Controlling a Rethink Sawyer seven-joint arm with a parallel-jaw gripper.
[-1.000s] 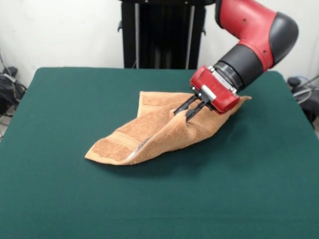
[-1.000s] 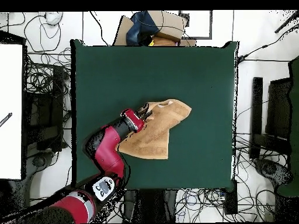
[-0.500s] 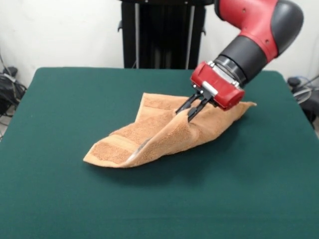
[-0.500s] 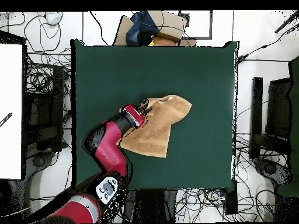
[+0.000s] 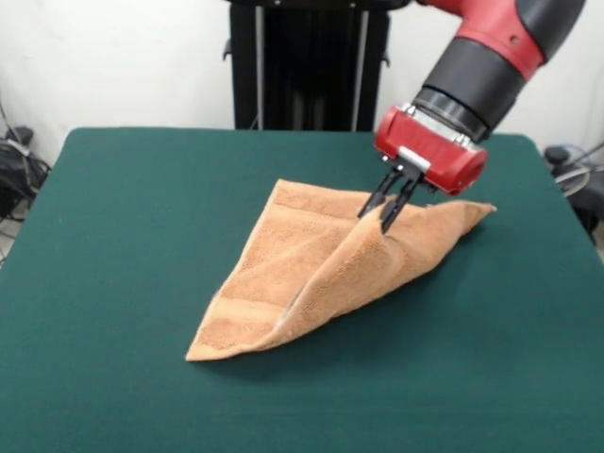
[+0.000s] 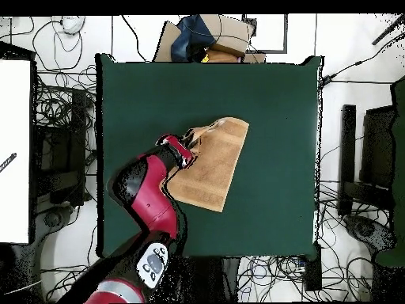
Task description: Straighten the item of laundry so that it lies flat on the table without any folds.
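The orange-tan towel (image 5: 311, 264) lies on the dark green table (image 5: 123, 236), folded over itself in a rough triangle with a raised ridge at its middle. My gripper (image 5: 382, 214) is shut on the towel's ridge and holds that part lifted off the table. The towel's near corner (image 5: 203, 351) and right corner (image 5: 481, 209) rest on the table. In the overhead view the towel (image 6: 215, 162) sits about at the centre, with my gripper (image 6: 192, 144) at its upper left edge. The towel's white label is mostly hidden.
The robot's black pedestal (image 5: 307, 61) stands behind the table's far edge. Cables and boxes (image 6: 210, 36) lie on the floor around the table. A white surface (image 6: 14, 150) is at the left in the overhead view.
My gripper has risen and moved toward the table's right side in the front view, pulling the towel with it. The towel's near left corner slid right and the cloth stretched into a tighter triangle.
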